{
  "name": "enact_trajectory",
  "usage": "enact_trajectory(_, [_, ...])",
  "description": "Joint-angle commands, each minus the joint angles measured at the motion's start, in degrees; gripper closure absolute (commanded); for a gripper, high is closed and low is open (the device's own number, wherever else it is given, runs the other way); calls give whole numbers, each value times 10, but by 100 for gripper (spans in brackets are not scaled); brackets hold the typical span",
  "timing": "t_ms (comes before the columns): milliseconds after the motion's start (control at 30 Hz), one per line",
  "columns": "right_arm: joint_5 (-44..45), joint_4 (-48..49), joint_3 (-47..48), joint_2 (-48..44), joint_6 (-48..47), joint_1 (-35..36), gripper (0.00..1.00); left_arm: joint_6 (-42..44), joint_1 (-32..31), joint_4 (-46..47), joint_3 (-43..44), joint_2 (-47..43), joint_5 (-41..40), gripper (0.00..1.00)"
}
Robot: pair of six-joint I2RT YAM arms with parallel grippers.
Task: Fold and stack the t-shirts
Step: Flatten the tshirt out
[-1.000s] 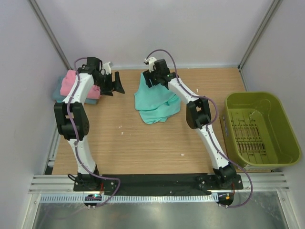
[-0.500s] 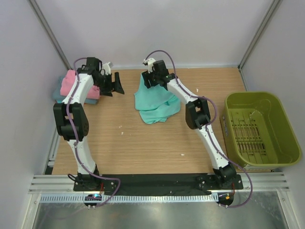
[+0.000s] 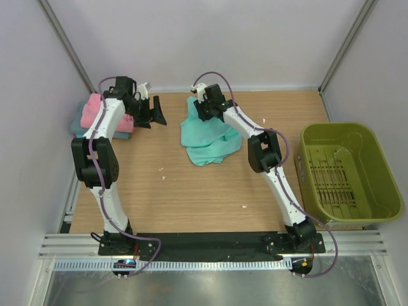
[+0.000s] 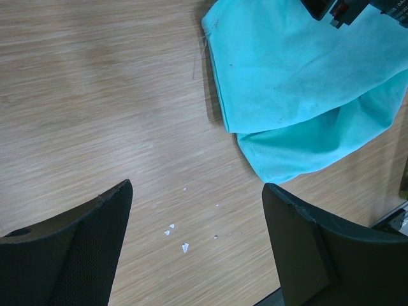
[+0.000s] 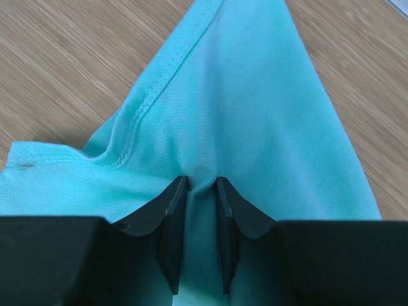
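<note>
the teal-green t-shirt (image 3: 207, 137) lies crumpled on the tabletop (image 3: 191, 191), toward 12 o'clock from its middle as seen from above. the right jaws sit at the shirt's 12 o'clock edge, clamped on a narrow pinch of its cloth beside a stitched hem (image 5: 150, 95). the left jaws stand wide apart and hold nothing, above bare wood at 9 o'clock of the shirt and clear of it. a stack of folded t-shirts (image 3: 95, 111), pink on top, rests at the tabletop's 10 o'clock corner. an olive-green basket (image 3: 336, 126) sits at 3 o'clock, well apart from the shirt.
</note>
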Motion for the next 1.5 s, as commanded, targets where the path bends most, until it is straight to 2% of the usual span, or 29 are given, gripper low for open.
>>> enact_trajectory(0, [3, -20, -3, -54, -30, 12, 71, -8, 1, 23, -1, -25, 15, 17])
enact_trajectory(167, [7, -48, 5, -119, -101, 49, 73, -10, 5, 86, -55, -61, -33, 16])
enact_trajectory(300, [14, -51, -20, -216, -146, 95, 73, -8, 29, 144, -111, -107, -67, 16])
enact_trajectory(533, [24, -33, 8, -310, -65, 122, 73, 2, 49, 156, -135, -141, -98, 16])
enact_trajectory(600, [28, -33, 4, -330, -69, 122, 72, 2, 50, 154, -136, -146, -101, 16])
enact_trajectory(633, [46, -30, -7, -345, -77, 123, 67, 2, 49, 153, -131, -149, -102, 16])
enact_trajectory(667, [62, -28, -36, -350, -85, 123, 48, 1, 49, 149, -127, -150, -103, 16])
enact_trajectory(700, [73, -23, -49, -351, -85, 123, 38, -1, 49, 136, -119, -150, -101, 16])
enact_trajectory(733, [82, -27, -56, -347, -85, 121, 28, -3, 50, 126, -110, -152, -97, 16])
enact_trajectory(800, [88, -67, -50, -311, -90, 120, 16, -10, 49, 105, -86, -157, -96, 14])
enact_trajectory(900, [108, -102, -10, -241, -105, 118, 16, -12, 49, 116, -98, -185, -90, 13])
enact_trajectory(1100, [144, -84, 17, -147, -126, 107, 20, 31, 23, 95, -135, -216, -130, 11])
enact_trajectory(1467, [167, -58, 14, -90, -156, 101, 23, 23, 19, 102, -183, -239, -135, 11])
